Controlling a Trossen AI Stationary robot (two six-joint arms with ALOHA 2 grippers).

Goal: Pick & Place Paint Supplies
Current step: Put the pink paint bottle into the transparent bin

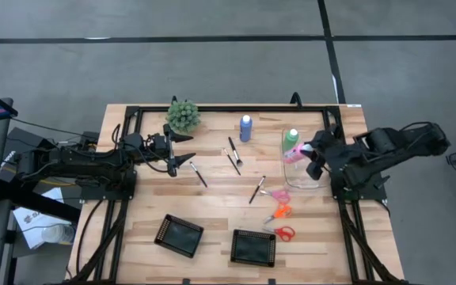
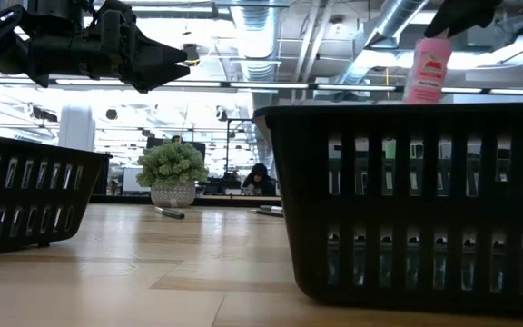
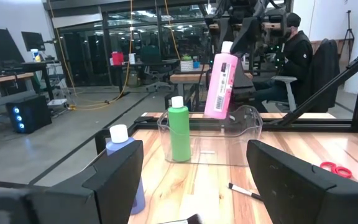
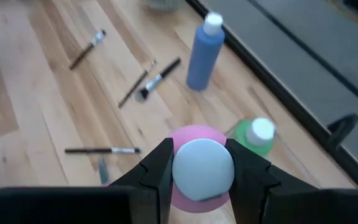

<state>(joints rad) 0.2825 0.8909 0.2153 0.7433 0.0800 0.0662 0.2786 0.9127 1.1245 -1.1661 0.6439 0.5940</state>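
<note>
The right gripper (image 4: 202, 168) pinches the pink bottle (image 3: 219, 84) by its white cap above the clear bin (image 3: 241, 140), so the tilted bottle may knock the green bottle (image 3: 179, 134) inside, while the left gripper (image 1: 187, 150) waits with fingers spread.

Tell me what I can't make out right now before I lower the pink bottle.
- Pink bottle: its base is hidden under its own cap and the right gripper in the right wrist view.
- Clear bin: the low view shows none of it, the black tray blocks that side.
- Scissors: blades too small in the high view.
- Left gripper: waits open near the plant.
</note>
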